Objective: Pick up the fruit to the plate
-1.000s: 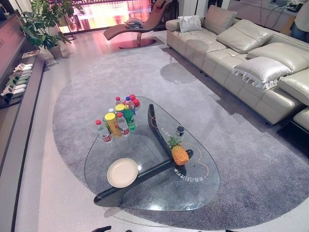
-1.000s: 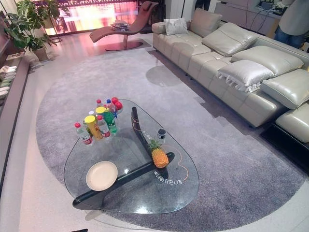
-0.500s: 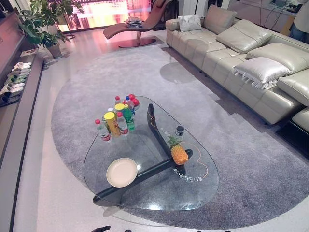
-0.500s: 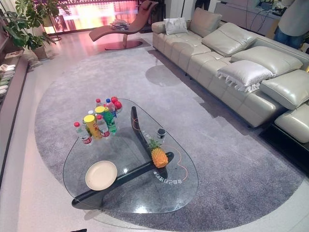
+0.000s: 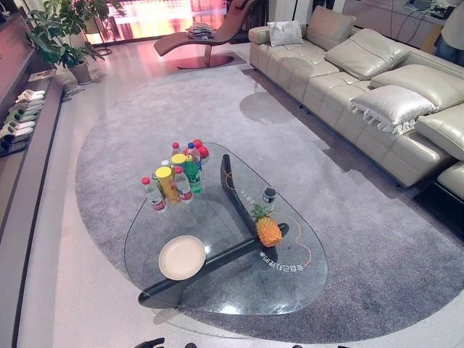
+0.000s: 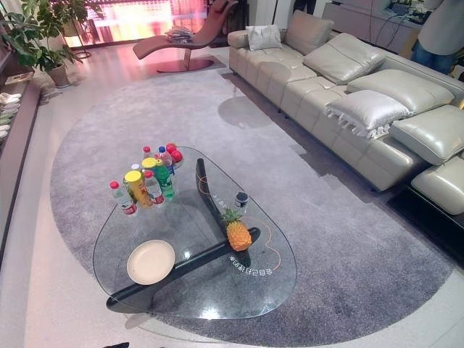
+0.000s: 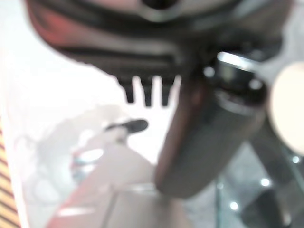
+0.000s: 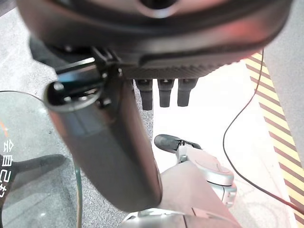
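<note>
The pineapple (image 5: 269, 229) is seen lying on its side on the glass worktop (image 5: 290, 286), toward its right side, directly above the dark base (image 5: 232, 190) visible through the glass. Its green crown points toward the far edge. A small dark-capped jar (image 5: 270, 195) stands just beyond it, apart from it. The plate (image 5: 182, 257) — round, cream-coloured, with nothing on it — lies flat on the worktop to the left of the pineapple and a little nearer, well apart from it, with an arm of the base passing between them under the glass.

A cluster of bottles (image 5: 176, 172) with red, yellow and blue caps is grouped at the far left part of the worktop, beyond the plate. The worktop stands on a round grey rug (image 5: 348, 239). A pale leather sofa (image 5: 377, 80) with a silver cushion (image 5: 391, 106) runs along the right, a lounge chair (image 5: 206, 36) is noted at the far end, and a potted plant (image 5: 61, 36) at the far left.

The left hand (image 7: 209, 137) and the right hand (image 8: 109, 147) are recorded in their own wrist views — each with fingers extended in a straight row, apart from the thumb, and holding nothing. Both are away from the pineapple.
</note>
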